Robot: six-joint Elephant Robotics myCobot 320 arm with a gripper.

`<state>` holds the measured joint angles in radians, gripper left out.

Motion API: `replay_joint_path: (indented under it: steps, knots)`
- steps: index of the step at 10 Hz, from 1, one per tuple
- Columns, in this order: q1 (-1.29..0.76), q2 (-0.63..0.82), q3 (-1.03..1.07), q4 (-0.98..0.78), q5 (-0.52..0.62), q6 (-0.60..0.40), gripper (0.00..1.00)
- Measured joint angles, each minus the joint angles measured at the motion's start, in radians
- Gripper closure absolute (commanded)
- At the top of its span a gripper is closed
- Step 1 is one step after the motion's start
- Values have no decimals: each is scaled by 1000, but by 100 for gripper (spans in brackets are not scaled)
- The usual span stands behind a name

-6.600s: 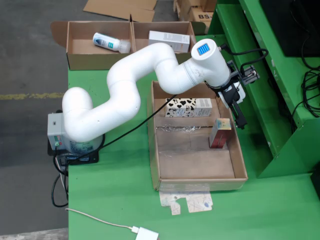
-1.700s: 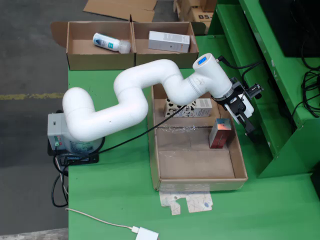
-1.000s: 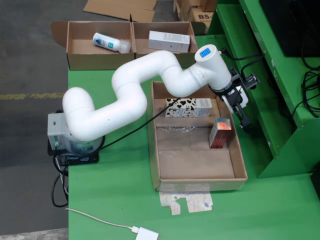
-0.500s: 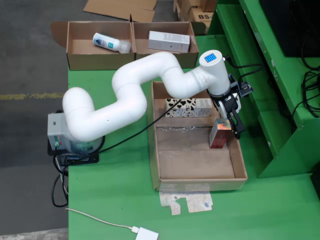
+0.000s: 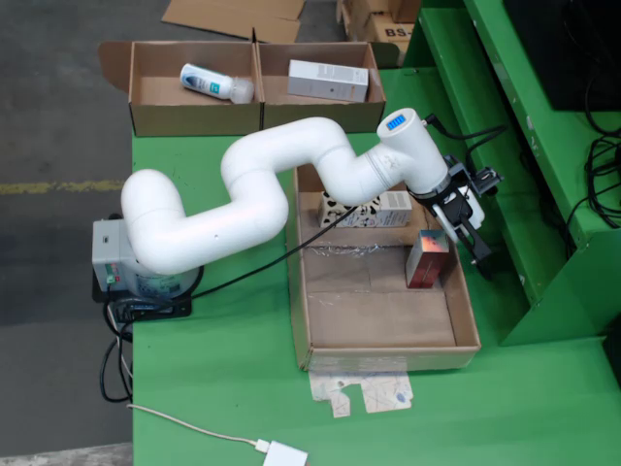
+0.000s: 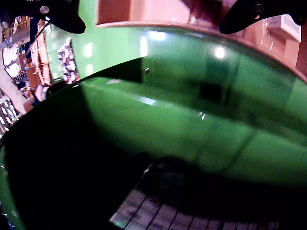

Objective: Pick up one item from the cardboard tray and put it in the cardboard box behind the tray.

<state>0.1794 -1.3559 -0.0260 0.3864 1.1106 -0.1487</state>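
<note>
Green table [image 5: 233, 388] carries cardboard tray [image 5: 374, 361] | red carton [image 5: 427, 259] upright at tray's right wall, cow-print carton [image 5: 374, 209] lying at its far end | pincer [image 5: 468, 241] hangs over tray's right rim beside red carton, fingers [image 6: 249, 12] apart, gripping nothing | divided cardboard box [image 5: 254, 115] behind holds bottle [image 5: 215, 83] and white carton [image 5: 328, 80]

From above, two cartons [image 5: 427, 257] stand in the tray [image 5: 378, 335], boxes [image 5: 252, 115] behind.
</note>
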Motion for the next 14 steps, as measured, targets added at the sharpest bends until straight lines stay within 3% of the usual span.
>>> replay_joint_path:
  steps: [2,14]
  knots:
    - [-5,-5,0,114,-132,-3,0]
    - [-6,-19,0,115,-138,-19,0]
